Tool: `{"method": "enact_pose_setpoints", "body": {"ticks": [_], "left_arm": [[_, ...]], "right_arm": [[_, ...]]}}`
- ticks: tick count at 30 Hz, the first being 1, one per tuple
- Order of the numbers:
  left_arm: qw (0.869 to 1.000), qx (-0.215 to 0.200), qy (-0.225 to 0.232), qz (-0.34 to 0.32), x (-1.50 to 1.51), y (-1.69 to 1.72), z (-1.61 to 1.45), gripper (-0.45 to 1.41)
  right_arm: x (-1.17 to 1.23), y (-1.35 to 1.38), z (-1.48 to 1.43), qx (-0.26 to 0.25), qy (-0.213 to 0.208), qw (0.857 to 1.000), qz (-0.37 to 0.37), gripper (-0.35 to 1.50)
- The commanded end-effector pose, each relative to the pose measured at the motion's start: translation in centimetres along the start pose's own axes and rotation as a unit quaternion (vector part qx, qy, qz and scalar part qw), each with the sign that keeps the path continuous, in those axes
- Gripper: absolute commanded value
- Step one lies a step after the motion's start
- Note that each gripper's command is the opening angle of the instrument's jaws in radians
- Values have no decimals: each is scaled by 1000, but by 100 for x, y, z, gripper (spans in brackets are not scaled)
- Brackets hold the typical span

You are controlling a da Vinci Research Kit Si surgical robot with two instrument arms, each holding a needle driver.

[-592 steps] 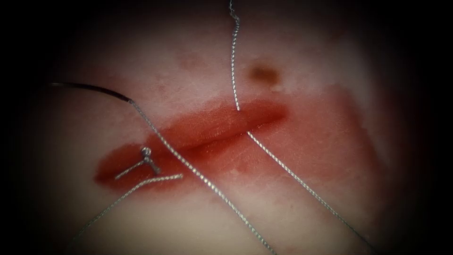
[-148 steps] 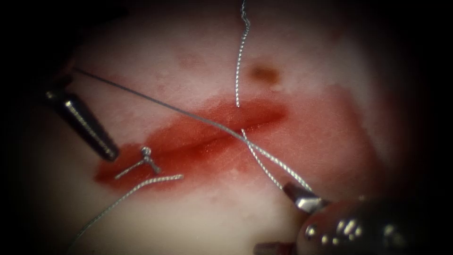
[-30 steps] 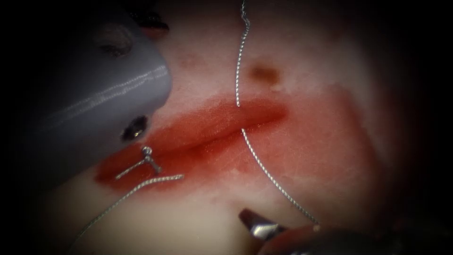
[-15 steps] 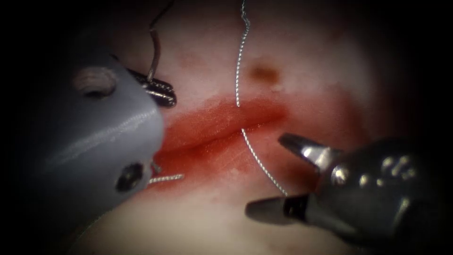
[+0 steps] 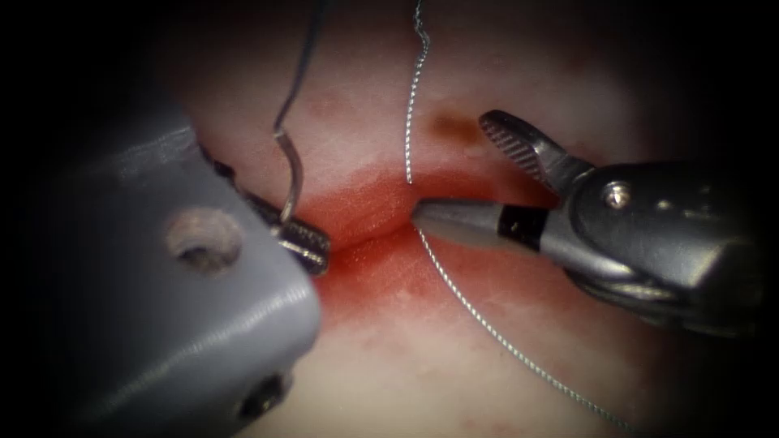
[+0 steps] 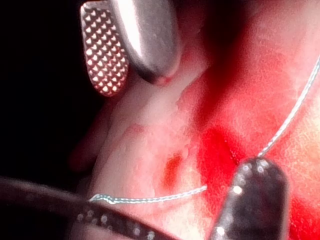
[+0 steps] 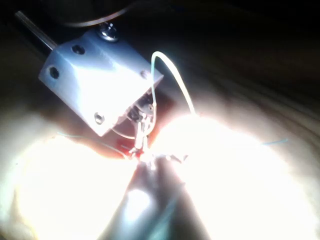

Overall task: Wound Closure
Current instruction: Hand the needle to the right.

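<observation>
My left tool point(image 5: 307, 242) sits over the left half of the cut point(image 5: 369, 231), jaws shut on the curved needle point(image 5: 286, 154) near one end. The rest of the needle rises clear of the tissue point(image 5: 389, 357). In the right wrist view the needle's thread arcs up by the same tool point(image 7: 142, 134). My right tool point(image 5: 452, 169) reaches in over the right end of the cut, jaws open and holding nothing. Its lower jaw tip lies beside the thread point(image 5: 411, 105) where it enters the cut. The thread comes out below and trails off to the lower right. The left wrist view shows thread point(image 6: 150, 199) on the tissue.
Red fluid point(image 5: 422, 280) stains the tissue around the cut. A small brown spot point(image 5: 450, 128) lies just above the cut's right end, beside the right tool's upper jaw. The right tool's body point(image 5: 649, 235) covers the tissue to the right.
The left tool has moved down and right to the cut, bringing the needle with it and covering the earlier knot. The right tool has risen from the lower edge to the cut's right end.
</observation>
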Motion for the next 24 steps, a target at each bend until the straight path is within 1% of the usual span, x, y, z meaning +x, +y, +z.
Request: {"method": "enact_pose_setpoints", "body": {"ticks": [1, 3, 4, 5, 6, 8, 10, 11, 12, 13, 17, 20, 24], "left_arm": [[1000, -4, -4, -7, -13, -1, -1, -45], [999, -14, -18, -26, -16, -2, 3, -45], [999, -16, -21, -26, -16, -2, 3, -45], [999, -17, -23, -27, -16, -2, 4, -45], [999, -22, -28, -30, -17, -1, 5, -45], [999, -28, -27, -30, -17, -1, 8, -45], [998, -37, -29, -42, -16, 0, 12, -45], [998, -44, -31, -45, -16, 1, 13, -45], [997, -49, -34, -51, -16, 1, 13, -45], [996, -53, -35, -54, -16, 1, 14, -45], [995, -70, -37, -55, -16, 1, 14, -45], [995, -71, -37, -55, -15, 1, 15, -45], [995, -76, -39, -55, -13, 1, 17, -45]], "right_arm": [[9, -6, 11, 0, 7, 1000, 0, 78], [12, -11, 15, -1, 20, 1000, 3, 88], [13, -13, 16, -2, 26, 1000, 5, 88], [14, -16, 16, -2, 30, 1000, 6, 86], [17, -20, 16, -4, 37, 999, 9, 79], [21, -25, 17, -6, 37, 999, 12, 79], [26, -32, 20, -10, 35, 999, 16, 66], [27, -34, 20, -12, 35, 999, 17, 62], [28, -37, 21, -12, 35, 999, 18, 52], [29, -38, 21, -14, 34, 999, 19, 49], [31, -41, 23, -20, 34, 999, 21, 47], [33, -41, 25, -33, 36, 998, 26, 42], [36, -40, 26, -48, 48, 997, 26, 41]]}}
